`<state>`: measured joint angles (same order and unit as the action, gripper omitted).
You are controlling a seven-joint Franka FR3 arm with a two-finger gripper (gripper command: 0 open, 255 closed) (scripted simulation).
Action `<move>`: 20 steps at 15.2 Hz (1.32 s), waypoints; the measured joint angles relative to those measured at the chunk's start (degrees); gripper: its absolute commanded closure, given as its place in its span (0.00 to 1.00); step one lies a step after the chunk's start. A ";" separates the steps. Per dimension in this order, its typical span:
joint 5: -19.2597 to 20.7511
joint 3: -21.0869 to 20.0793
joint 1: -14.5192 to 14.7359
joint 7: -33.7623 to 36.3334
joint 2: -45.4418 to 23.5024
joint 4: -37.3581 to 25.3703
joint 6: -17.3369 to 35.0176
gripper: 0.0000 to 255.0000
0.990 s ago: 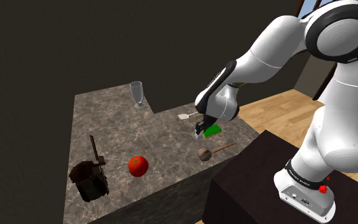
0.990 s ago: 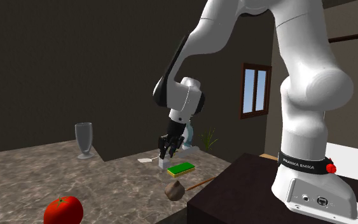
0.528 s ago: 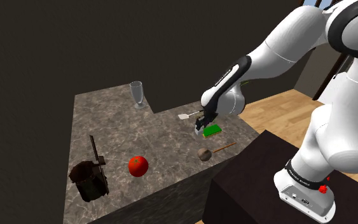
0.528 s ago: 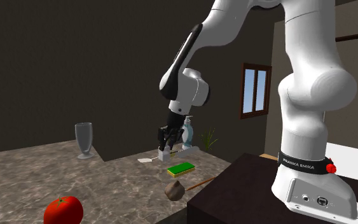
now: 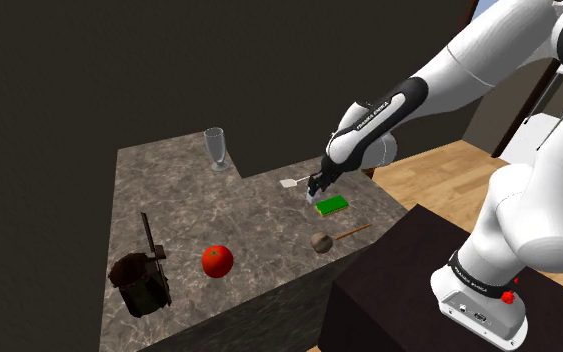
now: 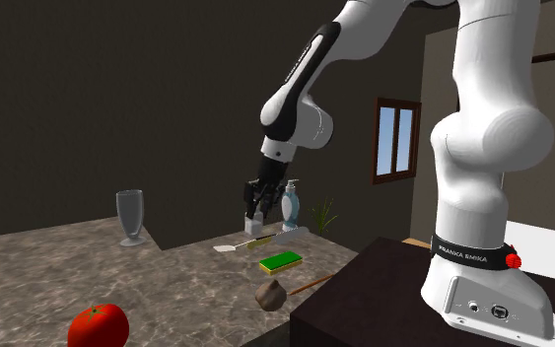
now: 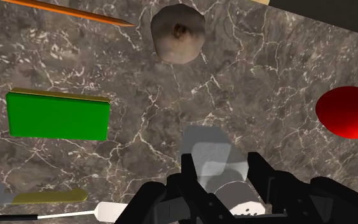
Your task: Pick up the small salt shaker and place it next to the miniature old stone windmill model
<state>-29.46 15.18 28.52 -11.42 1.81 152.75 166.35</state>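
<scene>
Grey salt shaker (image 7: 210, 156) clasped by the black gripper (image 5: 315, 187) above the marble counter (image 5: 179, 190). The windmill model (image 5: 141, 282) lies at eight o'clock in the shoulder view, well apart. Risk: a shallow hold slips in transit, or the load clips the tomato (image 5: 217, 260).

The tool (image 6: 254, 217), clasping the salt shaker (image 5: 318, 198), now stands higher above the green block (image 6: 282, 260), lifted off the surface (image 6: 167, 286).
</scene>
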 measured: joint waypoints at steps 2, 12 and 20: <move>4.10 -0.03 -0.73 3.37 1.97 0.30 -1.40 1.00; 16.16 -2.13 -5.09 13.25 10.43 -0.30 -9.75 1.00; 20.23 -3.66 -7.13 17.03 15.58 -2.33 -16.74 1.00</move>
<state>-9.23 11.52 21.38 5.61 17.39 150.42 149.61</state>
